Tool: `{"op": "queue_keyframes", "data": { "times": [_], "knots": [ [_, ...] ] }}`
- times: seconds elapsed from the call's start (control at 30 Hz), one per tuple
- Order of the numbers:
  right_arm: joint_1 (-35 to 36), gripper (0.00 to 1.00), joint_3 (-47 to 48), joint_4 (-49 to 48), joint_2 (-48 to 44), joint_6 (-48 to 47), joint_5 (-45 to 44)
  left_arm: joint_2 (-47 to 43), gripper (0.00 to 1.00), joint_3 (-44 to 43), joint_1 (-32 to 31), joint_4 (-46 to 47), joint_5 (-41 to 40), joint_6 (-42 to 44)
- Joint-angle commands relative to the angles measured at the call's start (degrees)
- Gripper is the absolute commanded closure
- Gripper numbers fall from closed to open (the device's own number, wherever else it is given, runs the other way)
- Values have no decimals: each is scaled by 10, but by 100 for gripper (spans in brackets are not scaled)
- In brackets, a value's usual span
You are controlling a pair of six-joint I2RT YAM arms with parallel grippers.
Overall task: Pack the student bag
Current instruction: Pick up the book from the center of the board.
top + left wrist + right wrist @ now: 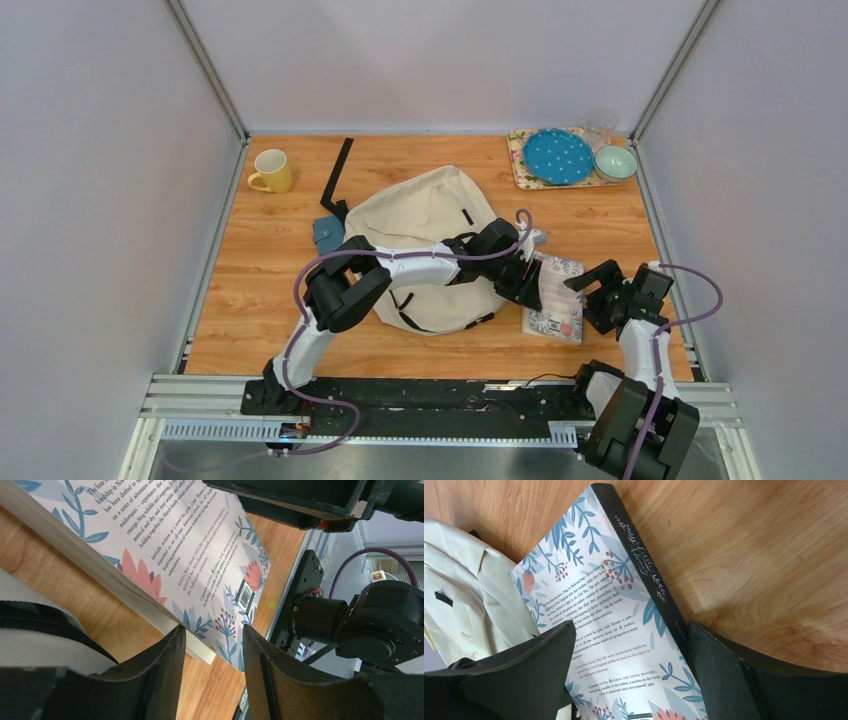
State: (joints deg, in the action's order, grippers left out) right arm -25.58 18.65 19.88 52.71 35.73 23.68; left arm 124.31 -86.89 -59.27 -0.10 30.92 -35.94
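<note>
Both pincers partly hide book beside student bag.

The left arm covers the middle of the student bag. The book beside the bag is cut off by the edges in both wrist views, and its small text is partly readable.

Overhead rear view of the table; both wrist views close above one book.
</note>
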Motion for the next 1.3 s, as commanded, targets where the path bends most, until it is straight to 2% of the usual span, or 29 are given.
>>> {"op": "queue_keyframes", "data": {
  "times": [0.0,0.13,0.33,0.37,0.53,0.67,0.77,1.1,1.27],
  "knots": [
    [4,10,-13,40,-4,3,38,15,47,-31,-10,-30,-14,3],
    [5,10,-12,42,-7,3,42,30,46,-47,-9,-48,-9,3],
    [4,10,-13,48,-17,4,42,38,33,-66,-9,-102,-52,21],
    [4,10,-13,48,-17,4,42,35,28,-64,-9,-108,-65,25],
    [4,10,-12,48,-17,4,43,44,28,-71,-9,-97,-46,23],
    [4,10,-13,51,-21,4,44,35,46,-55,-11,-21,6,-10],
    [4,10,-13,51,-22,4,45,9,55,-36,-11,31,19,-30],
    [4,10,-14,51,-23,4,48,-35,58,-17,-10,76,25,-47],
    [4,10,-14,53,-25,4,51,-41,55,-2,-9,93,20,-55]
  ]
}}
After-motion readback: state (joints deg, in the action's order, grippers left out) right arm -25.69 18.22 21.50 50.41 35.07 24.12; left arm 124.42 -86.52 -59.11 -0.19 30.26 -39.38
